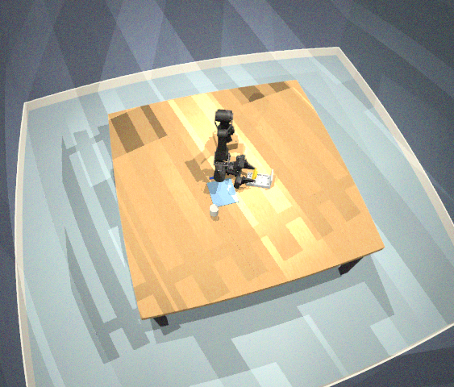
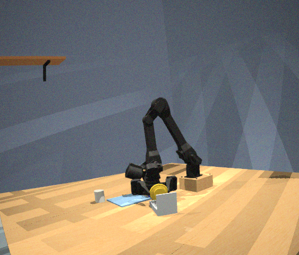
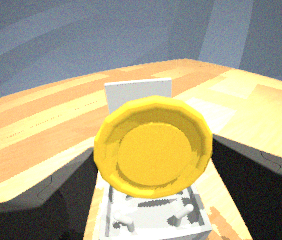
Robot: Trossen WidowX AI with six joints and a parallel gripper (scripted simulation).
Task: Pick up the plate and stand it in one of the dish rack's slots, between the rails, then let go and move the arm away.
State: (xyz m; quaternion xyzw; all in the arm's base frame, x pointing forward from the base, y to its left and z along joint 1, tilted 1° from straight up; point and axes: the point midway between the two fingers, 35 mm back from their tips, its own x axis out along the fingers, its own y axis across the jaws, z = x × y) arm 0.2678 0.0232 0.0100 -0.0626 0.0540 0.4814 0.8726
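The black arm rises from a wooden block, bends at a high elbow and drops steeply to a wrist low over the tabletop. From there the hand points roughly level toward the dish rack, its two fingers spread to either side of the yellow plate. It is grasping the plate by opposite edges of the rim. The plate stands close to upright at the near-arm end of the rack, its broad face turned to the wrist camera; whether its lower edge sits in a slot I cannot tell.

The rack is a pale, shallow tray with short pegs inside and a tall flat panel at the end away from the hand. In the exterior view, a light-blue mat lies flat left of the rack, and a white cup stands just beyond the mat's left side; its inside cannot be made out.
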